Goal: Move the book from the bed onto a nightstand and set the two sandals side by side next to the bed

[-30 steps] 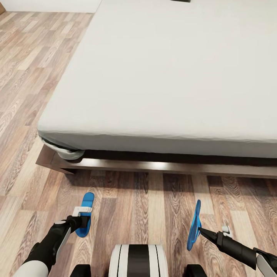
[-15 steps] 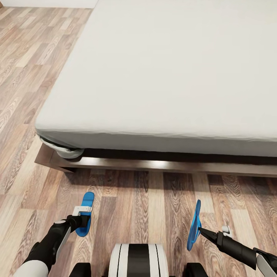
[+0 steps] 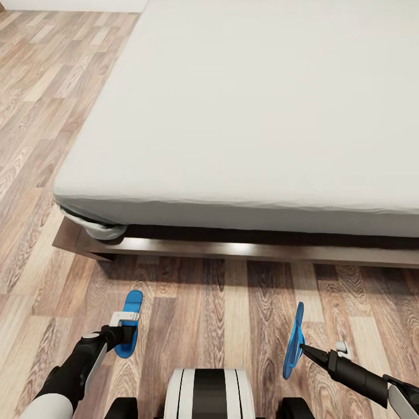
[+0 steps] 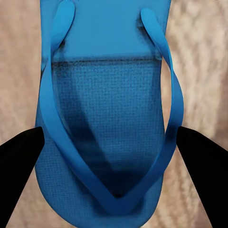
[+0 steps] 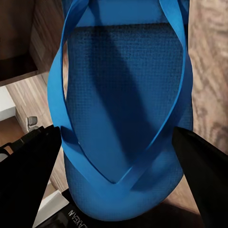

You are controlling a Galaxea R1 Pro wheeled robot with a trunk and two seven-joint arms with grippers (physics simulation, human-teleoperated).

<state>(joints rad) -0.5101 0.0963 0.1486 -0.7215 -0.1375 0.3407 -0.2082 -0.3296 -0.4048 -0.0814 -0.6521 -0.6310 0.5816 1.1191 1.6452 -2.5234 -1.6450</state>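
A: Where are the two bright blue flat flip-flops?

B: One blue flip-flop (image 3: 128, 326) lies flat in the left gripper (image 3: 124, 334), clamped between its black fingers (image 4: 19, 156). The other blue flip-flop (image 3: 294, 340) stands on edge, pinched by the right gripper (image 3: 304, 348).

A: And the bed?

B: The low dark-brown wooden bed with a pale grey-white mattress (image 3: 256, 116) sits just ahead, over the light-brown wood-plank floor (image 3: 221, 302). Both sandals hang near its frame.

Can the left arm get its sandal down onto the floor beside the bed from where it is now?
Probably yes. The left gripper holds its sandal over bare floor in front of the bed, with nothing beneath it.
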